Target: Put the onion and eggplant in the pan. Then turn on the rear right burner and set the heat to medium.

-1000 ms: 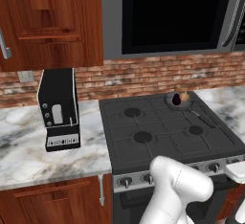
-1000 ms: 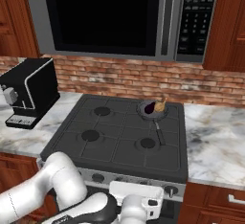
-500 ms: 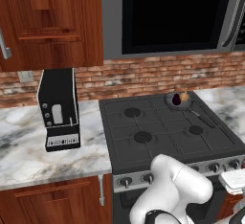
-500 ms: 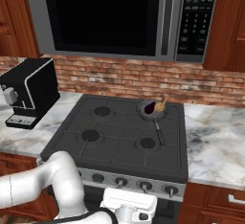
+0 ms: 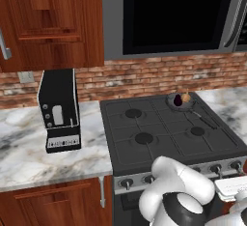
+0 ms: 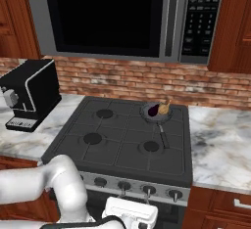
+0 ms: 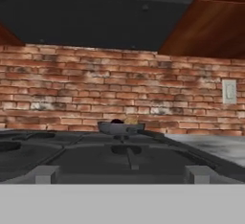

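Gripper (image 7: pixel 122 174) is sitting wide open with nothing in it, low at the stove's (image 6: pixel 122 149) front edge. Pan (image 6: pixel 156 112) is resting on the rear right burner, upper right of the cooktop, holding the eggplant (image 6: pixel 153 109) and onion (image 6: pixel 164 107). Coffee machine (image 5: pixel 60 109) is standing on the counter (image 5: pixel 29 143) at left.

Eggplant (image 7: pixel 116 121) seemingly half-hidden behind pan (image 7: pixel 120 128) rim

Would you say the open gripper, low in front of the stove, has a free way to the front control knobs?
Probably yes: the gripper sits open at the black stove's front edge, and nothing stands between it and the knobs.
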Tool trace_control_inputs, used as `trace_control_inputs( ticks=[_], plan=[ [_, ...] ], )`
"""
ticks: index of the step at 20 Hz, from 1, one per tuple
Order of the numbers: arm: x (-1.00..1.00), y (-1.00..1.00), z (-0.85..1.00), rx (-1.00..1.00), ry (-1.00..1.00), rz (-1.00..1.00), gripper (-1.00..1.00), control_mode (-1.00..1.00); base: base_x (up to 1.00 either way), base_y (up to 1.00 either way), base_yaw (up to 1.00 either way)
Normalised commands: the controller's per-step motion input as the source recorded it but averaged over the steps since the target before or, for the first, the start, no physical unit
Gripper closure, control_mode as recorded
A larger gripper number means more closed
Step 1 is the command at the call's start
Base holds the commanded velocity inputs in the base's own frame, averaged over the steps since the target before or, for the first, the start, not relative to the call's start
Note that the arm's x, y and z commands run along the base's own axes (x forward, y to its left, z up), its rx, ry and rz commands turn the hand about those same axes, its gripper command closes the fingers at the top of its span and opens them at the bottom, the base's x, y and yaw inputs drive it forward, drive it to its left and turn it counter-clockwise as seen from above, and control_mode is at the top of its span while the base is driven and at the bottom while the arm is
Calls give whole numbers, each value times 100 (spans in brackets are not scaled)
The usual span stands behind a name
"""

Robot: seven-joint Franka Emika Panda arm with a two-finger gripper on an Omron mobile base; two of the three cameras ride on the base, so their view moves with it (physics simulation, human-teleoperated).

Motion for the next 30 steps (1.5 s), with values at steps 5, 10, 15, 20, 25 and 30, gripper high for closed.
trace_control_inputs(
  ticks=[5, 10, 15, 20, 25, 30],
  plan=[
    [0, -33, -37, -1, 1, 5, -100, -100, 0, 0, 0],
    [5, -33, -40, -3, 10, 4, -100, -100, 0, 0, 0],
    [4, -11, -31, -3, 10, 7, -100, -100, 0, 0, 0],
    [8, 0, -33, -2, 8, 6, -100, -100, 0, 0, 0],
    [24, 0, -15, -1, 7, 8, -100, -100, 0, 0, 0],
    [5, 0, 0, 0, 0, 9, -100, -100, 0, 0, 0]
  ],
)
